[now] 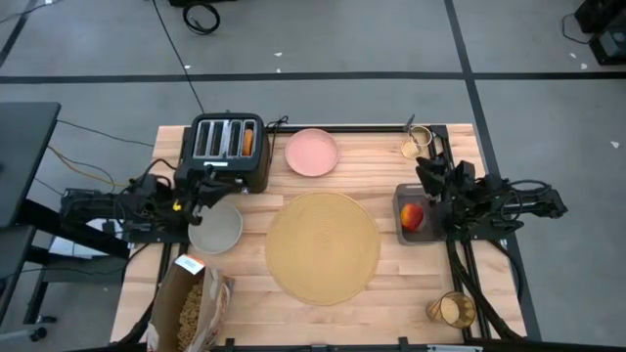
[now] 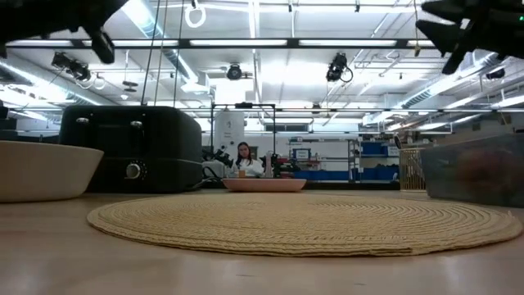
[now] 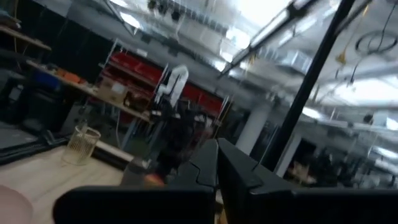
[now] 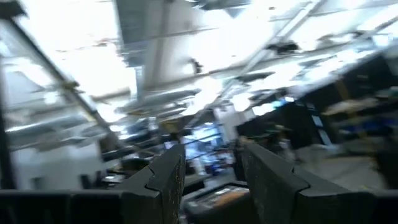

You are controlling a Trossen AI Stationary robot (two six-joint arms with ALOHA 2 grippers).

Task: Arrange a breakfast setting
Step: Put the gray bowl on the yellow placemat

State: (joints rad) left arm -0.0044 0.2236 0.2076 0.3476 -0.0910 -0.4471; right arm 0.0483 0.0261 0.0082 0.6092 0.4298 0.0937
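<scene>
I am looking down at the table and working across it from the left. My left gripper (image 1: 201,192) is hovering near the black toaster (image 1: 227,149) with its jaws pressed together on nothing; the left wrist view is showing the two fingers meeting. Just beside it the grey-green bowl (image 1: 215,226) is sitting on bare wood, off the mat. One toast round (image 1: 248,142) is still showing in a slot of the toaster. Below the bowl an open paper bag (image 1: 191,311) is lying at the near edge.

In the middle the tan placemat (image 1: 323,244) is lying flat with nothing on it, and the pink plate (image 1: 311,152) is waiting beyond it by the far edge.

On the right the red apple (image 1: 412,216) is resting in a small grey tray (image 1: 401,200), a gold wire-mesh holder is standing at the far corner and the amber tumbler (image 1: 451,309) at the near corner. My right gripper (image 1: 437,186) is holding above the tray, jaws partly apart and empty.

I am judging the job barely begun: only the mat is placed; everything else is still waiting.

I am counting one mat, one bowl, one plate, one tumbler, one apple, one toast. I can see the spoon in the wire-mesh holder.
</scene>
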